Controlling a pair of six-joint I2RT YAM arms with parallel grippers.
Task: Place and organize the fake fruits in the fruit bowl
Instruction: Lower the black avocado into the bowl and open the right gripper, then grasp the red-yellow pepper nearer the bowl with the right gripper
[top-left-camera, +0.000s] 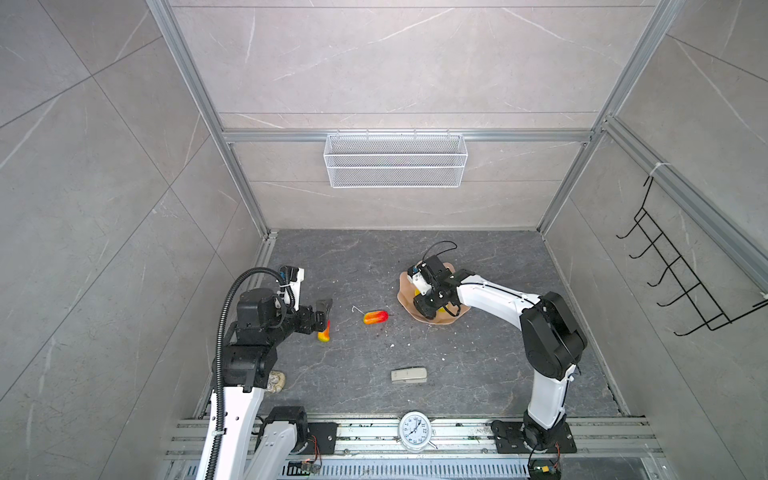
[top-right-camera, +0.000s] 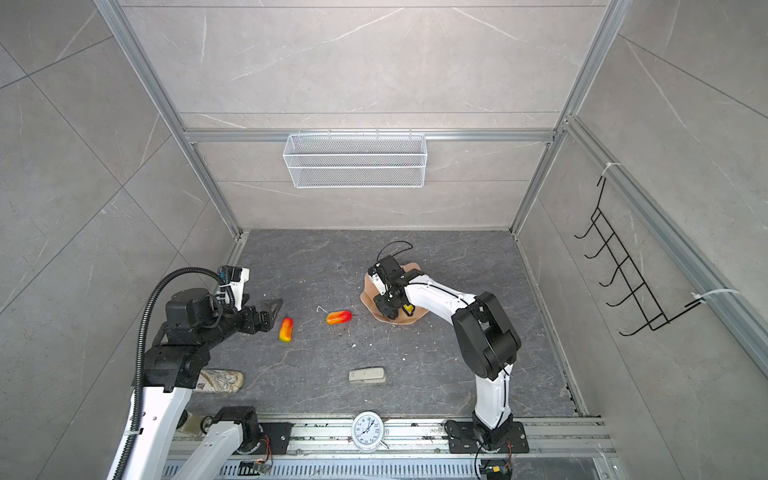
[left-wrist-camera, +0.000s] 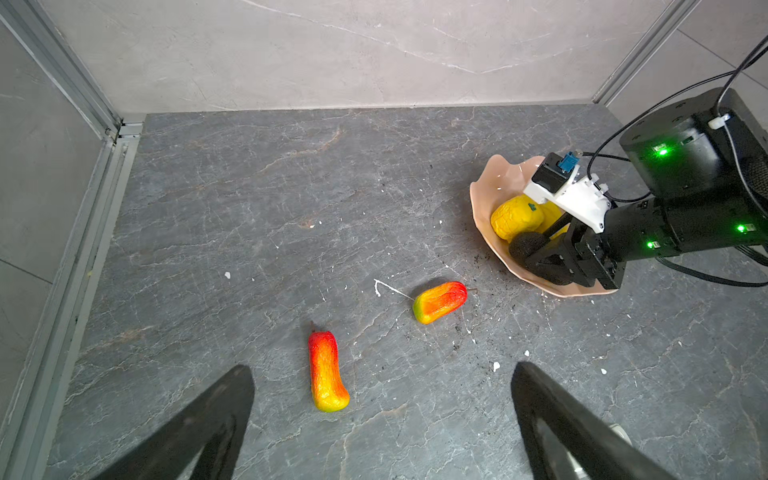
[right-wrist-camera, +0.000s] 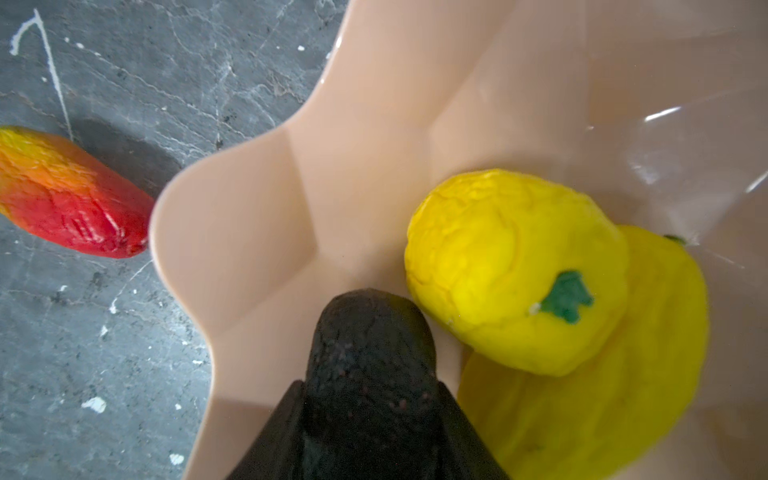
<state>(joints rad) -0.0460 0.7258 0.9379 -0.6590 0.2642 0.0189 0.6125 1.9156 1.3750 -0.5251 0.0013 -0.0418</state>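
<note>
The salmon-pink fruit bowl (top-left-camera: 404, 291) (top-right-camera: 367, 296) (left-wrist-camera: 484, 195) (right-wrist-camera: 374, 124) stands right of the middle of the floor. A round yellow fruit with a green stem (right-wrist-camera: 511, 270) (left-wrist-camera: 513, 218) lies in it on a long yellow one (right-wrist-camera: 623, 395). My right gripper (right-wrist-camera: 370, 386) (top-left-camera: 428, 305) is over the bowl's near side, shut on the blackish oval fruit (right-wrist-camera: 370, 332) (left-wrist-camera: 525, 245). Two red-orange-yellow mango shapes lie on the floor: one (top-left-camera: 375, 317) (top-right-camera: 338, 317) (left-wrist-camera: 439, 301) (right-wrist-camera: 70, 195) just left of the bowl, the other (top-left-camera: 324, 332) (top-right-camera: 286, 329) (left-wrist-camera: 326, 374) by my left gripper (left-wrist-camera: 382, 374) (top-right-camera: 270, 313), which is open and empty.
A white wire mesh basket (top-left-camera: 395, 160) hangs on the back wall. A grey-beige block (top-left-camera: 408, 375) lies near the front, a beige stone-like lump (top-left-camera: 276, 381) by the left arm's base. A white clock (top-left-camera: 414, 430) sits on the front rail. A black wire rack (top-left-camera: 681, 270) hangs on the right wall.
</note>
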